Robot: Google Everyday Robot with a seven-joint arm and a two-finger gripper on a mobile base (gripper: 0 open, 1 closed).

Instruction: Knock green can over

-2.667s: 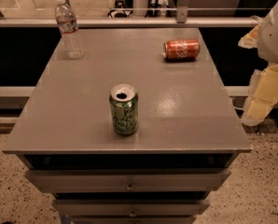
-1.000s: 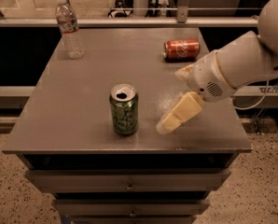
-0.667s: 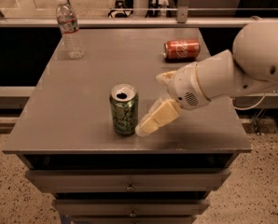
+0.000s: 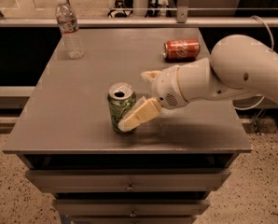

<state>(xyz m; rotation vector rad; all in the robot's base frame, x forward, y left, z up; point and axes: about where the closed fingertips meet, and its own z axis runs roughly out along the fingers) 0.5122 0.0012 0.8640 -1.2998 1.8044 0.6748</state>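
Your claw [image 4: 135,100], released and holding nothing, lays one finger against the upright dark green aluminium soda can [image 4: 120,107] near the grey surface's [image 4: 73,111] front edge. Contact looks made, so next push left to topple it.

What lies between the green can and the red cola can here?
In the camera view, the gripper lies there, at the green can's lower right side, with the white arm behind it.

Opened green can [image 4: 120,107] stands upright, tool [image 4: 135,101] touching its side.
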